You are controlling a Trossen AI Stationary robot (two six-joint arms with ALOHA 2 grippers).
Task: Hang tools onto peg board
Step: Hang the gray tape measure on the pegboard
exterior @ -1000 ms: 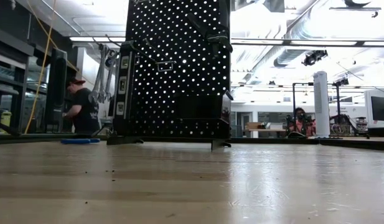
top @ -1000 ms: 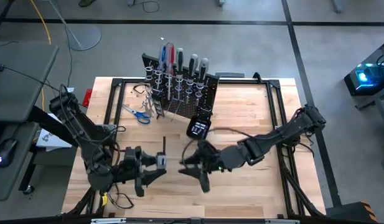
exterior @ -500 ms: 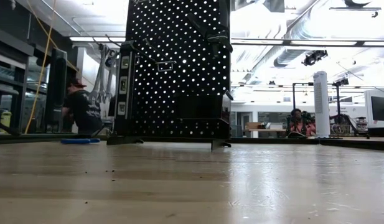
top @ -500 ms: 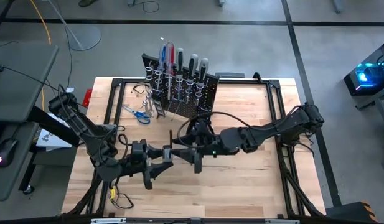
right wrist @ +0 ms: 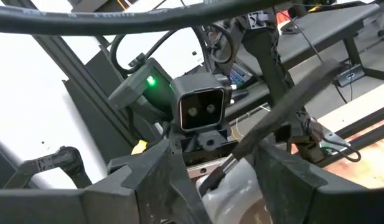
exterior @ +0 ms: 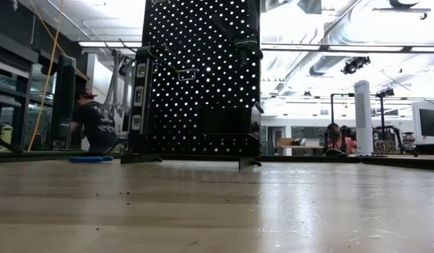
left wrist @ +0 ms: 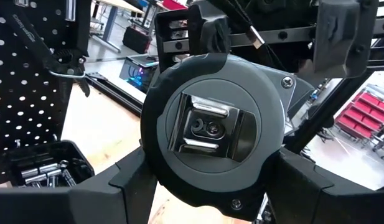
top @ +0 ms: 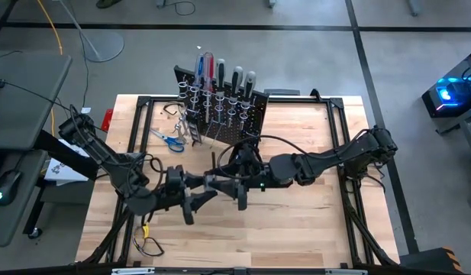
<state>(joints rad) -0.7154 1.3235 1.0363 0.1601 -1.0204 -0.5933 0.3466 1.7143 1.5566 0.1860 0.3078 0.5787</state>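
A round grey and black tape measure (left wrist: 211,127) with a metal clip hangs above the table's middle, with my left gripper (top: 203,184) shut on it. A thin dark strip (top: 214,161) sticks out from it toward the far edge. My right gripper (top: 224,183) faces the left one, open, its fingers on either side of the tape measure (right wrist: 236,182). The black peg board (top: 220,107) stands at the far side, with screwdrivers (top: 220,75) upright in its rings and wrenches (exterior: 118,81) hanging on it. Blue-handled scissors (top: 171,140) lie flat on the table left of it. My left gripper pinches the tape measure's round body by its dark rim (left wrist: 153,177), one finger (left wrist: 111,190) on each of two opposite sides. The fingers come level from the table's left. The tape measure is lifted clear, its clip face toward my left wrist. My right gripper: I cannot tell whether its fingers (right wrist: 155,177) touch the tape measure.
A small black box of sockets (left wrist: 42,169) hangs low on the peg board, clear of the table. Black frame rails (top: 338,130) run along the table's edges. Bare wood (top: 296,221) lies near and to the right. People show in the room beyond (exterior: 90,123).
My left gripper has carried the tape measure toward the table's right and a little toward the far edge, still clear of the table. My right gripper has gone left and toward the far edge to meet it, and now stands around the tape measure.
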